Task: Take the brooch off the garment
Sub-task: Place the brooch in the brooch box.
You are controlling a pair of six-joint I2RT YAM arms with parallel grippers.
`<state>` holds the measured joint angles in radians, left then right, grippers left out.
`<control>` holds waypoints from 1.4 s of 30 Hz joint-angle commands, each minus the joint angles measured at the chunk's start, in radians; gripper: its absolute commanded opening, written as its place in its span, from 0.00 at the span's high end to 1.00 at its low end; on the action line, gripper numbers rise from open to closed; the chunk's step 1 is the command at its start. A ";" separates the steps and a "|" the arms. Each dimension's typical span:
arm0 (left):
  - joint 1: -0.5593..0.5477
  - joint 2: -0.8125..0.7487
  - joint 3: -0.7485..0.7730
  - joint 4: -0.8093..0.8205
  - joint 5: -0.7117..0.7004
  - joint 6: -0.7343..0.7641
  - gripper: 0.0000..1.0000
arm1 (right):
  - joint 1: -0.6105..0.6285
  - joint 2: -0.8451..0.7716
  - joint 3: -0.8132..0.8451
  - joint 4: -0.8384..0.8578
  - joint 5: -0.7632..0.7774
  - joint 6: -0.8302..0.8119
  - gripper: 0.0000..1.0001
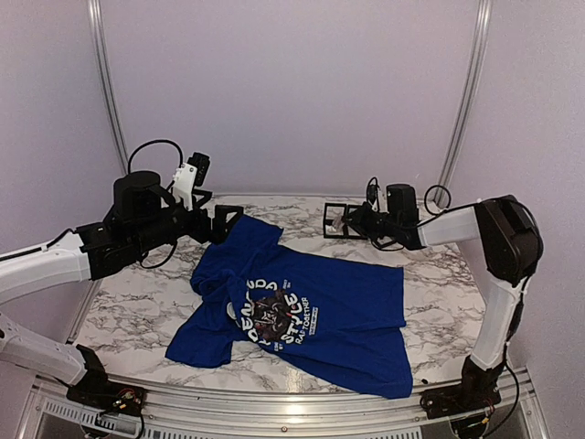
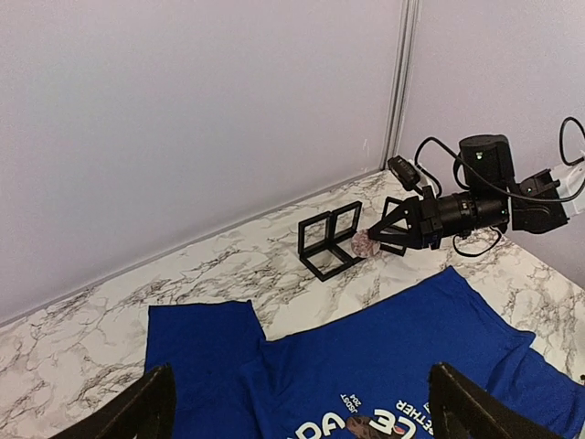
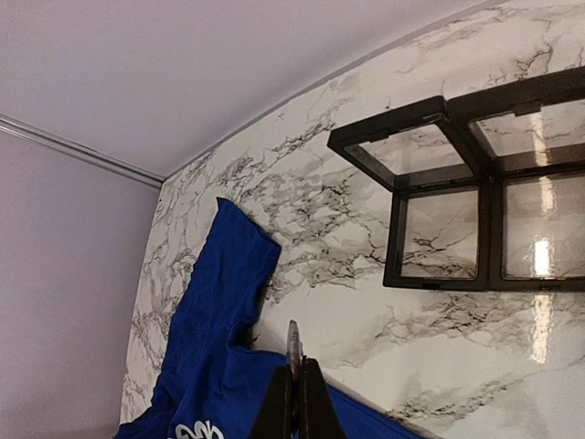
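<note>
Across the middle of the top view lies the royal-blue short-sleeved T-shirt [image 1: 311, 315], spread flat on the white marble-pattern table with grey veins [image 1: 137, 311], its white circular lettering around a dark chest graphic facing up. My left gripper [image 1: 224, 222] hangs at the shirt's upper-left edge, beside one sleeve; in its own wrist view the two black fingers [image 2: 151, 407] stand wide apart at the bottom corners of the frame with nothing between them, and blue cloth fills the lower middle. My right gripper [image 1: 350, 219] sits in the upper centre-right of the top view, off the shirt and over bare marble. Its jaws are pressed together on a small round pinkish-brown brooch [image 2: 365, 243], which the left wrist view shows at the fingertips, right of centre. Edge-on in the right wrist view, the brooch is only a thin sliver sticking up from the closed tips at bottom centre. Just beside it stands a black open-frame box with clear panels and two compartments [image 2: 327, 240]; whether the brooch touches that frame I cannot tell. The brooch is clear of the shirt.
</note>
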<state>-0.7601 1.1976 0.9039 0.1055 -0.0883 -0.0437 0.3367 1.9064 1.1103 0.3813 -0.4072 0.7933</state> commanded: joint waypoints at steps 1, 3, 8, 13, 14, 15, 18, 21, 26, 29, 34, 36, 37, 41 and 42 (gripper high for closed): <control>0.004 -0.003 0.022 -0.016 0.032 -0.049 0.01 | -0.029 0.085 0.101 0.039 -0.014 -0.037 1.00; 0.004 -0.013 0.017 -0.019 0.027 -0.059 0.01 | -0.041 0.126 0.126 0.047 -0.014 -0.036 1.00; 0.004 -0.028 0.021 -0.046 0.027 -0.060 0.01 | -0.061 0.223 0.201 0.048 -0.023 -0.035 1.00; 0.004 -0.032 0.039 -0.079 0.020 -0.047 0.01 | -0.065 0.294 0.267 0.044 -0.029 -0.025 1.00; 0.004 -0.033 0.039 -0.079 0.018 -0.047 0.01 | -0.065 0.305 0.276 0.044 -0.029 -0.020 1.00; 0.004 -0.032 0.040 -0.079 0.018 -0.047 0.01 | -0.065 0.314 0.282 0.044 -0.029 -0.019 1.00; 0.005 -0.032 0.039 -0.078 0.023 -0.050 0.01 | -0.065 0.337 0.301 0.043 -0.026 -0.017 1.00; 0.004 -0.028 0.037 -0.079 0.025 -0.051 0.01 | -0.065 0.358 0.319 0.037 -0.028 -0.017 1.00; 0.004 -0.026 0.035 -0.077 0.032 -0.054 0.01 | -0.065 0.382 0.330 0.039 -0.028 -0.009 1.00; 0.005 -0.021 0.035 -0.075 0.037 -0.056 0.01 | -0.065 0.398 0.337 0.037 -0.031 0.000 1.00; 0.004 -0.019 0.031 -0.073 0.043 -0.059 0.01 | -0.064 0.416 0.339 0.050 -0.041 0.016 1.00; 0.004 -0.016 0.030 -0.072 0.047 -0.060 0.01 | -0.063 0.418 0.341 0.051 -0.041 0.016 1.00; 0.004 -0.015 0.029 -0.071 0.049 -0.060 0.01 | -0.064 0.419 0.341 0.052 -0.042 0.017 1.00; 0.005 -0.011 0.026 -0.067 0.050 -0.062 0.01 | -0.063 0.421 0.345 0.058 -0.043 0.023 1.00; 0.005 -0.010 0.026 -0.065 0.050 -0.061 0.01 | -0.063 0.421 0.345 0.059 -0.044 0.024 1.00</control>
<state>-0.7597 1.1889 0.9157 0.0467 -0.0513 -0.0978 0.2764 2.3077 1.4132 0.4171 -0.4431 0.8078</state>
